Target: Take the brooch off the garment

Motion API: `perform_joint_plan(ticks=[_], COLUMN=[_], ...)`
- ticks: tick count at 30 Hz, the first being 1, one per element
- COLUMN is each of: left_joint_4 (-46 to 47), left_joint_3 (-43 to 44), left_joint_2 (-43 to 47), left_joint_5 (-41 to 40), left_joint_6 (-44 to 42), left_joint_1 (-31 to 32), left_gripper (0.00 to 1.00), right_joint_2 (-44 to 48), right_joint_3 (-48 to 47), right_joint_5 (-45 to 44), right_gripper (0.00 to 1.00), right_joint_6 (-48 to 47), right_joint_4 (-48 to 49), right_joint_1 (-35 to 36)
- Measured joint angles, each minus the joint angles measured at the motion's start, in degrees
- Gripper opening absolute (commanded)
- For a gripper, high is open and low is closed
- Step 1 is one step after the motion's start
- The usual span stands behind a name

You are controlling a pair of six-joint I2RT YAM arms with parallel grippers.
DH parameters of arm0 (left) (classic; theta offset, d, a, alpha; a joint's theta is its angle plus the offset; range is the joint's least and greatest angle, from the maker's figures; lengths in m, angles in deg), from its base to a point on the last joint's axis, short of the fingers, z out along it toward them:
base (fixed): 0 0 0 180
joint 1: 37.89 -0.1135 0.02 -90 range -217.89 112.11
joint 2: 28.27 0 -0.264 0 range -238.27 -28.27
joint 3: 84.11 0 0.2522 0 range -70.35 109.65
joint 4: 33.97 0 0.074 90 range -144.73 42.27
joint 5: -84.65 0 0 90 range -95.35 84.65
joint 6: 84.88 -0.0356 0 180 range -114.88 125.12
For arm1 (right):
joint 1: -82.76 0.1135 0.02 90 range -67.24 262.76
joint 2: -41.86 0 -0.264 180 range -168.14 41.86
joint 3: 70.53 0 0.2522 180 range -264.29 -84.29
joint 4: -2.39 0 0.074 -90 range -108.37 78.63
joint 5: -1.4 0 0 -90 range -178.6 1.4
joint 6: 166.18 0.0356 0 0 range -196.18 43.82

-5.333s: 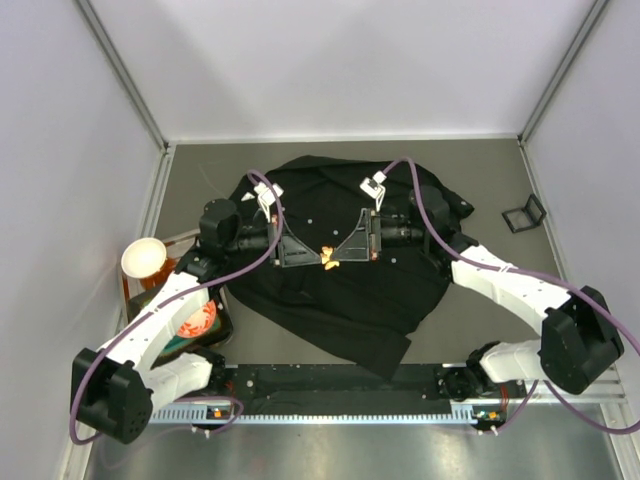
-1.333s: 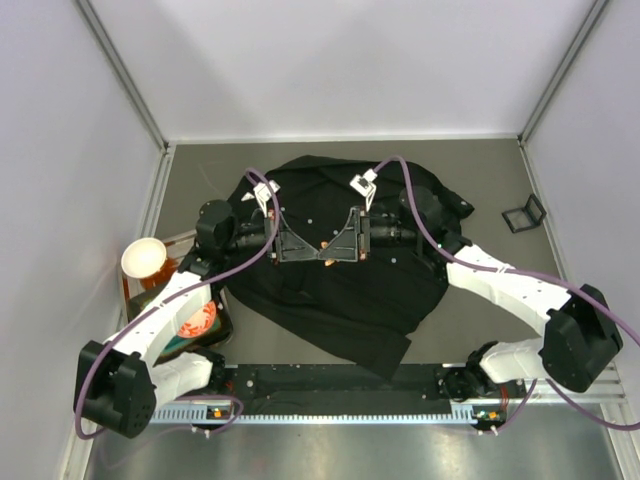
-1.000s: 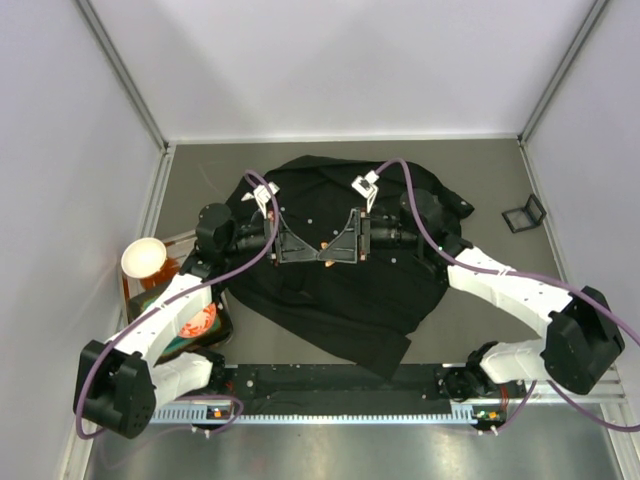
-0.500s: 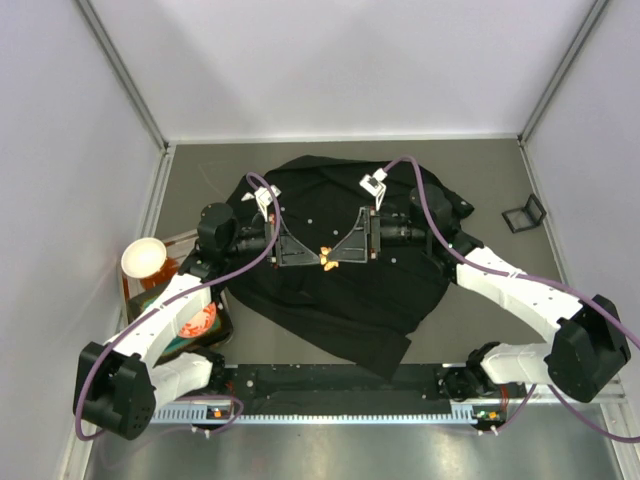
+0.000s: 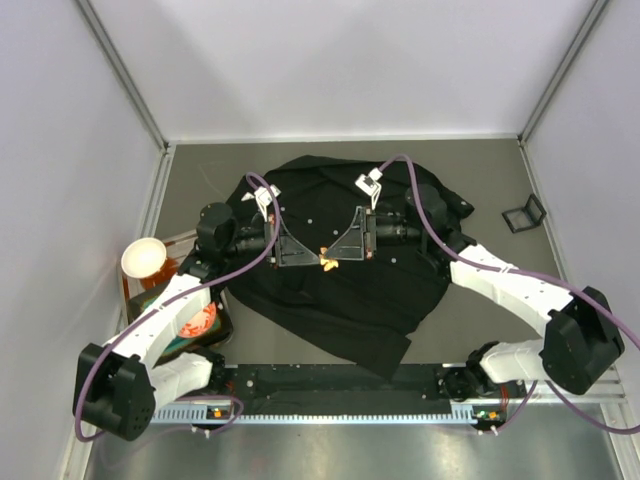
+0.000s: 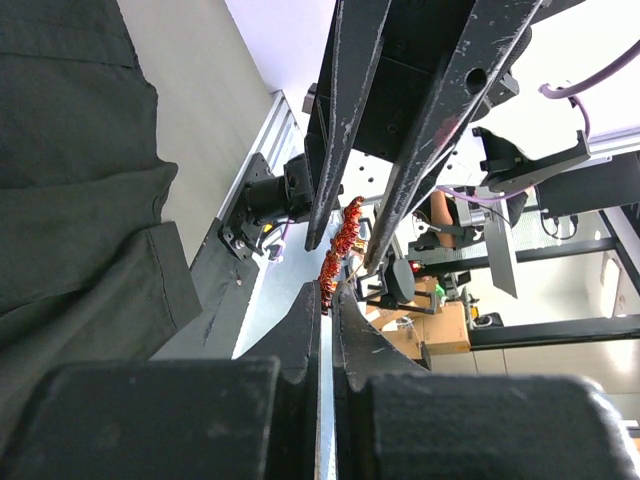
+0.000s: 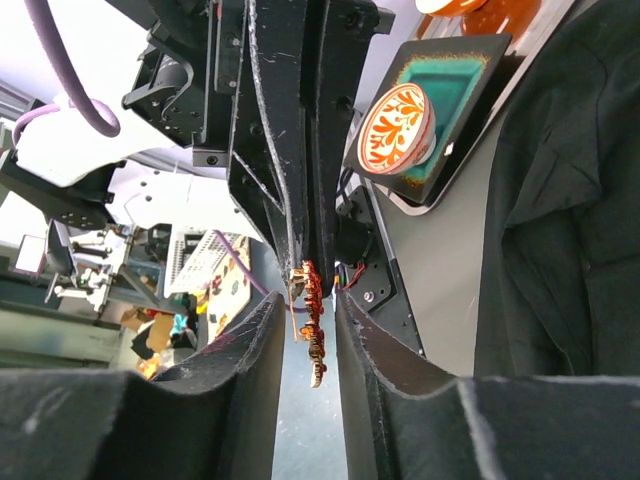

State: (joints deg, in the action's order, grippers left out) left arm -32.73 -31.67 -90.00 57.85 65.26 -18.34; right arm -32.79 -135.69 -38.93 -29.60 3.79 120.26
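Reviewer: brooch (image 6: 343, 228), where?
Annotator: up over the chest of the garment (image 5: 350, 295), between the two end effectors, which meet tip to tip. Both wrist views show it apart from the cloth, with room background behind it.
Reviewer: left end effector (image 6: 326, 292)?
Annotator: fingers (image 6: 300, 335) pressed nearly together with a thin slit between them. They pinch one end of the brooch at the very tips.
Reviewer: right end effector (image 7: 309, 296)?
Annotator: narrowly spread, brooch sitting in the gap. The gap is wider than the brooch. Can't tell whether either finger touches it.
Reviewer: garment?
Annotator: black shirt, spread out and wrinkled on the grey desk (image 5: 480, 170), pale buttons on the front. Both arms reach over it from the near edge.
Reviewer: anything else?
Annotator: left of the shirt, a small white bowl with orange pattern sits on a teal tray (image 7: 455, 65), with a pale cup (image 5: 143, 258) just beyond. A small black stand (image 5: 523, 214) sits on the desk at far right, well apart from the shirt.
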Motion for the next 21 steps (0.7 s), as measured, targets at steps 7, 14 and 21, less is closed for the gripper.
perform_joint_plan(ticks=[7, 14, 21], left_joint_4=[0.20, 1.62, 1.77], left_joint_3=[0.02, 0.00, 0.02], left_joint_2=[0.13, 0.13, 0.13], left_joint_5=[0.00, 0.00, 0.00], left_joint_6=[0.68, 2.58, 3.21], left_joint_1=[0.00, -0.02, 0.00], left_gripper=[0.00, 0.00, 0.00], right_joint_2=[-0.07, -0.07, -0.07], right_joint_3=[0.00, 0.00, 0.00], right_joint_5=[0.00, 0.13, 0.15], right_gripper=[0.25, 0.15, 0.15], right_joint_6=[-0.04, -0.37, -0.46], right_joint_4=[0.07, 0.44, 0.70], right_joint_1=[0.26, 0.63, 0.63])
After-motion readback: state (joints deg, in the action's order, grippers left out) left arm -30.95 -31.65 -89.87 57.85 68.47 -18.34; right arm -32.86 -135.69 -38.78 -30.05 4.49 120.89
